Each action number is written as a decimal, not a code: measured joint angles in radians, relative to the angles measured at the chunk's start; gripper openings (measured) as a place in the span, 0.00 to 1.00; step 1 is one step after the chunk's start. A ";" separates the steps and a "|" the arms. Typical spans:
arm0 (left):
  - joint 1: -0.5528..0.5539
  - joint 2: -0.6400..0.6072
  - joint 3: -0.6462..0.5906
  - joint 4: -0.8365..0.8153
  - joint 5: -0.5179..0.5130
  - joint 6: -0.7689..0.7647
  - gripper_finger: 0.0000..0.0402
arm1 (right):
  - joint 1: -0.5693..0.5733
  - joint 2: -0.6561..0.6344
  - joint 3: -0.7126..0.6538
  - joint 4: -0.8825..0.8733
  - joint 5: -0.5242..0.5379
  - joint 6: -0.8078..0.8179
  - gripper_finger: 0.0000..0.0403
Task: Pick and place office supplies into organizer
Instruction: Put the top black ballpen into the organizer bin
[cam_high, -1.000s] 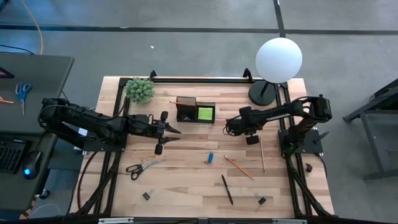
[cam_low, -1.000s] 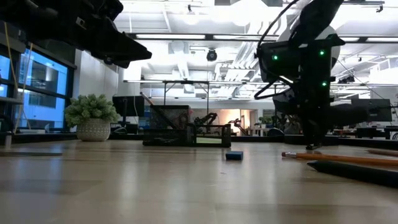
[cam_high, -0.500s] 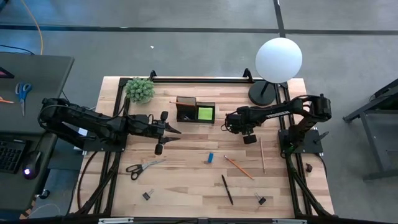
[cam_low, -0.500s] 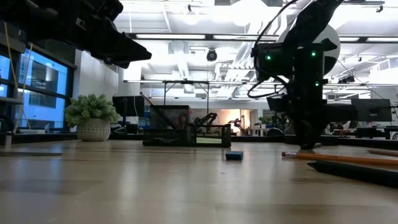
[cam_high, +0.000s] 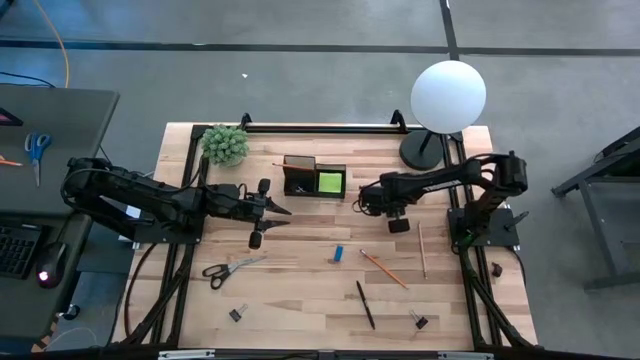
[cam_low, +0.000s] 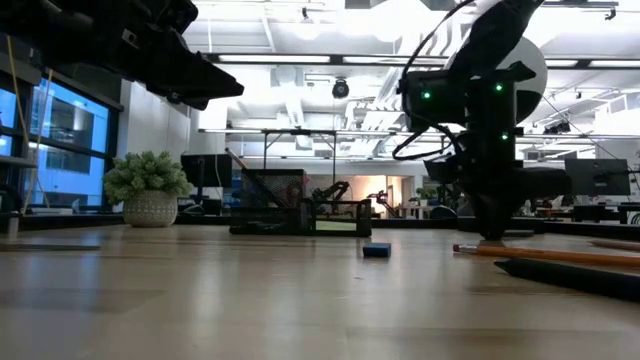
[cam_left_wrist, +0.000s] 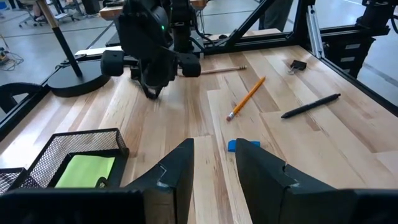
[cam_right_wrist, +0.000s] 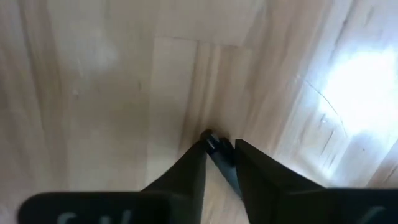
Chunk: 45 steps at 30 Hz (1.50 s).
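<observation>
The organizer (cam_high: 314, 178) sits toward the back of the counter (cam_high: 300, 290), and the lime-green sticky-note pad (cam_high: 329, 183) already lies in its right-hand compartment. Just right of it, the right gripper (cam_right_wrist: 219, 151) points down at the wood, its fingers close together around a small dark item (cam_right_wrist: 213, 145) at their tips; what that item is cannot be told. To the organizer's left the left gripper (cam_high: 285, 217) hangs above the counter with its fingers narrowly parted and nothing between them. Loose supplies lie nearer the front: a small blue block (cam_high: 338, 254), an orange pencil (cam_high: 384, 269), a wooden pencil (cam_high: 421, 249), a dark pen (cam_high: 365, 304), black-handled scissors (cam_high: 228, 269) and two binder clips (cam_high: 238, 314). A bushy plant (cam_high: 225, 144) and a globe lamp (cam_high: 449, 96) stand at the back corners.
</observation>
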<state>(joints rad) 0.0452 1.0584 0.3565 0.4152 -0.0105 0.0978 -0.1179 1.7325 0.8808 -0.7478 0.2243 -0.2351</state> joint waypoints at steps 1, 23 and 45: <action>0.000 0.000 0.000 0.000 0.000 0.000 0.26 | 0.007 0.001 0.013 -0.011 0.004 0.001 0.14; 0.000 -0.025 0.000 -0.030 -0.084 0.026 0.26 | 0.085 0.002 0.584 0.138 0.053 0.070 0.03; 0.000 -0.383 -0.051 -0.300 -0.166 0.036 0.26 | -0.189 0.196 0.608 0.863 -0.275 0.130 0.11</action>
<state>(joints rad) 0.0456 0.6752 0.3058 0.1157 -0.1764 0.1341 -0.3065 1.9282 1.4891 0.1156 -0.0504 -0.1052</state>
